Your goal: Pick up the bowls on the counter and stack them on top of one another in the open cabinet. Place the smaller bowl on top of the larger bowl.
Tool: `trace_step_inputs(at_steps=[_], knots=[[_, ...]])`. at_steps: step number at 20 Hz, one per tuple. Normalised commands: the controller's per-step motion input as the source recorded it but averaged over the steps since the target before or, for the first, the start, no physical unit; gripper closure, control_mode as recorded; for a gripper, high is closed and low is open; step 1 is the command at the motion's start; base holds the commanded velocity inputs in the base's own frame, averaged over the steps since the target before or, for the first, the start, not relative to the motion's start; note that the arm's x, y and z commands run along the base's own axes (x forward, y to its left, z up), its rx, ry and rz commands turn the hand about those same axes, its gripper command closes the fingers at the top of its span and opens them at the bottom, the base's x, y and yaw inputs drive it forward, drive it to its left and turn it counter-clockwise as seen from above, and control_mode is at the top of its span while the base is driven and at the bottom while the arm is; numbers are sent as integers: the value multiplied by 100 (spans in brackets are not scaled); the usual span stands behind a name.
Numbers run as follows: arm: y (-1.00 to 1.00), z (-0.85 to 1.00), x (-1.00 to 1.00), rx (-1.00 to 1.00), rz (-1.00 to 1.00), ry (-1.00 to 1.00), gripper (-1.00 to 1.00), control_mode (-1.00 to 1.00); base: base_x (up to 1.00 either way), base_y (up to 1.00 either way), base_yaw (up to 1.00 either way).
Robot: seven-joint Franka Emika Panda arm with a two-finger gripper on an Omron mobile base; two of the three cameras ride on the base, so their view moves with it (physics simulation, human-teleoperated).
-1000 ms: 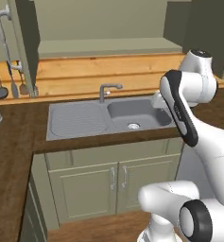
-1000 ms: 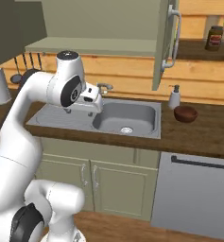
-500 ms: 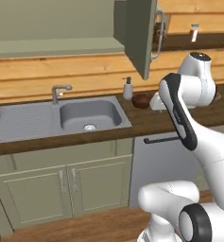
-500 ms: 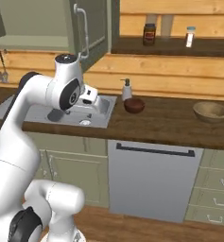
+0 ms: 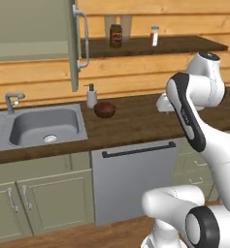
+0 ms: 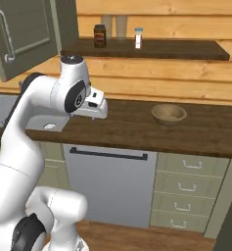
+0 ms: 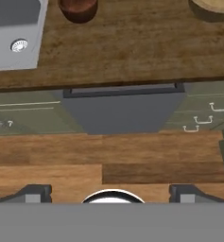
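Brown counter (image 6: 137, 128) looks roomy between smaller bowl (image 5: 105, 109) and larger bowl (image 6: 169, 113); our end effector (image 7: 111, 191) hangs wide open, empty.

My base slides right along the counter (image 5: 136, 121): the sink (image 5: 36, 127) shifts toward the left edge, the smaller bowl (image 5: 105, 109) nears centre, and the larger bowl (image 6: 169, 113) draws closer.
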Motion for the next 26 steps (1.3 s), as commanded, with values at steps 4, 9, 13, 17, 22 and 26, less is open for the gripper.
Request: trace_step_inputs(at_steps=[4,9,13,17,22,26], knots=[[0,0,0,0,0,0,-100,100,72,-31,2],[0,0,0,0,0,0,-100,100,66,-1,0],[0,0,0,0,0,0,-100,100,62,-19,3],[0,0,0,0,0,0,-100,100,44,-48,7],[0,0,0,0,0,0,-100,100,57,-24,4],[0,0,0,0,0,0,-100,100,32,7,1]])
